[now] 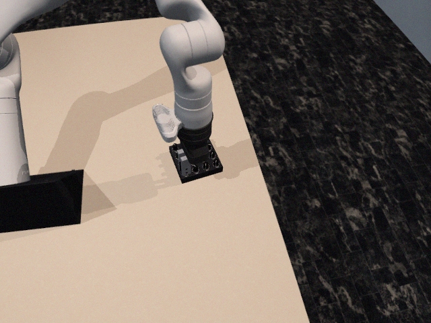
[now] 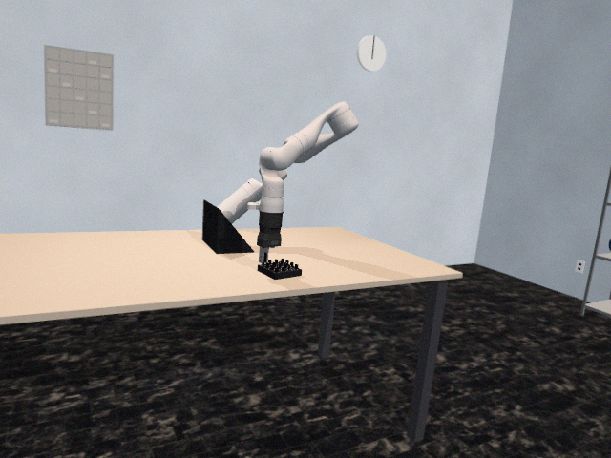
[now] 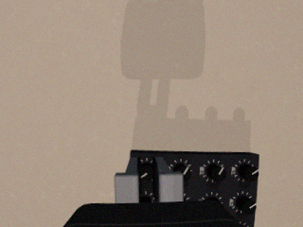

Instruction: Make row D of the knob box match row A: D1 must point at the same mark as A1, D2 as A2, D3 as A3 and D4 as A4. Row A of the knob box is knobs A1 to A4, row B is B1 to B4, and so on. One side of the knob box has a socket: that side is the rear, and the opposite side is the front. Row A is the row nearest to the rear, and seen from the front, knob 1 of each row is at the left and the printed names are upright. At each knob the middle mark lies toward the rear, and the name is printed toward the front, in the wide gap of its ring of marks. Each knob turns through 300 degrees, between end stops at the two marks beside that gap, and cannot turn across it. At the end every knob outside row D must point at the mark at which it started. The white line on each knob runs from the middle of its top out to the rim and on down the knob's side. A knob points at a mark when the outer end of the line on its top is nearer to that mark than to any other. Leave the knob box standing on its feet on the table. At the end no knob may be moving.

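The black knob box [image 1: 203, 176] [image 2: 288, 274] [image 3: 197, 160] stands flat on the table. Printed names lie left of the knobs in the wrist view, so row D is its left column. My gripper [image 1: 183, 169] [image 2: 263, 260] [image 3: 146, 171] points down, shut on corner knob D1 [image 3: 148, 169], one finger on each side. D1's line points lower left in the wrist view. Knob C1 [image 3: 180, 169] and knob B1 [image 3: 214, 171] point upper right; A1 [image 3: 244, 171] and A2 [image 3: 242, 203] point right and slightly up. D2 shows partly; D3 and D4 are hidden by the gripper body.
Neighbouring knobs stand close beside the fingers. The arm's black wedge base [image 1: 42, 204] [image 2: 217, 231] stands on the table [image 1: 139, 264] [image 2: 123, 276]. The table's edge lies beyond the box, to the right in the top view. Shadows of arm and gripper fall across the table top.
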Motion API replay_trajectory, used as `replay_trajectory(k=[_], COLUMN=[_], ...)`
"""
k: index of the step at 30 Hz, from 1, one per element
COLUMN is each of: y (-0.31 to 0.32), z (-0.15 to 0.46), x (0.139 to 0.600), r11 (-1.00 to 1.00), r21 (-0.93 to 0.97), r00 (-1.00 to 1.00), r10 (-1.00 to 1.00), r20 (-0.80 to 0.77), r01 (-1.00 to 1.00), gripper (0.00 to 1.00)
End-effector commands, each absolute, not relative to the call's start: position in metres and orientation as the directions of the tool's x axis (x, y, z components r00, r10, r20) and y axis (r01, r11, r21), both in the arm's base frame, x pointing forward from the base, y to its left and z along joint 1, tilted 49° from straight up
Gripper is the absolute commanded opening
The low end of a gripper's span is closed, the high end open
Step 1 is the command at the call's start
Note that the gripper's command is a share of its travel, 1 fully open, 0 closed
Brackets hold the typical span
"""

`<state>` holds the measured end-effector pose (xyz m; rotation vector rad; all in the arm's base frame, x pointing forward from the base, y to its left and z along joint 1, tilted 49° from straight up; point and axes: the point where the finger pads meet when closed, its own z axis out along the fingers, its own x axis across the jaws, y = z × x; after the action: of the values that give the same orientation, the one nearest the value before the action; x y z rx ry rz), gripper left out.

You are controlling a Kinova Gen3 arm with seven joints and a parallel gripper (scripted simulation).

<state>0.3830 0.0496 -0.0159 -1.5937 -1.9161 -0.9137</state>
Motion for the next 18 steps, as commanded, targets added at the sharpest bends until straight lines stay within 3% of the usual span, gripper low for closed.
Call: replay_trajectory(k=[1,18], y=[0.0493,0.0491], z=[-0.0174,-0.0174], x=[0.3833,0.3836], r11=[0.118,0.245], r21=[0.213,0.351], r00=[-0.238,-0.425], r10=[0.656,0.620], r20=[0.717,0.660], r01=[0.970,0.904], gripper=[0.30,0.30])
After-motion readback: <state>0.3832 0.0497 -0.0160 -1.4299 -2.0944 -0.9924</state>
